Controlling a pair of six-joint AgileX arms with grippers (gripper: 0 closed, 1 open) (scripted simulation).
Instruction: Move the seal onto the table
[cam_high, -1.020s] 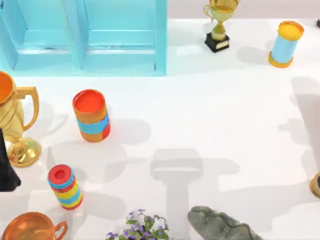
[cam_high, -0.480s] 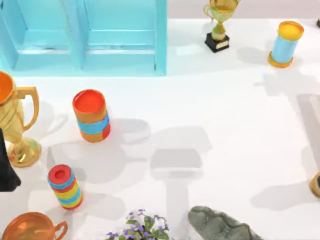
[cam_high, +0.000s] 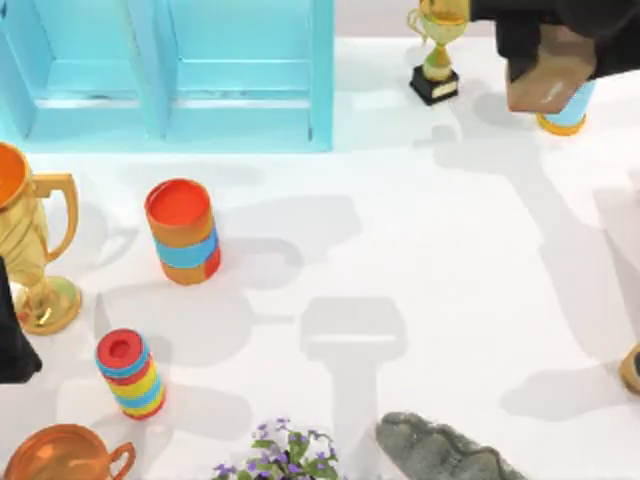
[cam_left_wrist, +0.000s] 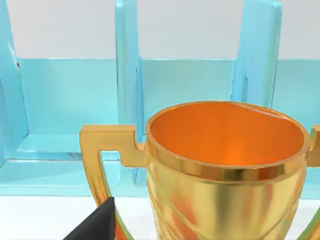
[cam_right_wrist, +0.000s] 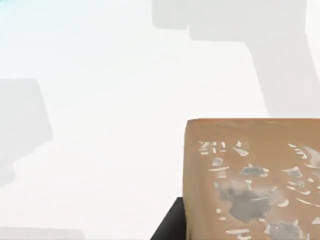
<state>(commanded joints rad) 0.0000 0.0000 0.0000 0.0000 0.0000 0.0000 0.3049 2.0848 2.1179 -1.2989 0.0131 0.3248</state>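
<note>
Seal (cam_high: 549, 82): tan-brown block, clamped in the right end effector (cam_high: 560, 45) and carried above the far right part of the white bench (cam_high: 440, 230), just in front of a blue-and-yellow cylinder (cam_high: 566, 112). In the right wrist view the seal (cam_right_wrist: 252, 177) is seen close up, pale marks on its face, with bare bench surface beneath.

Left end effector (cam_high: 12, 335): located at the left edge of the bench beside a large gold trophy (cam_high: 25, 235); whether its fingers are apart or together cannot be told.

Other items recorded: light-blue cabinet (cam_high: 170, 75), small trophy on a black base (cam_high: 437, 50), two striped cylinders (cam_high: 182, 232) (cam_high: 130, 373), grey-green rock figure (cam_high: 435, 450), purple flowers (cam_high: 280, 450), copper cup (cam_high: 60, 455).
</note>
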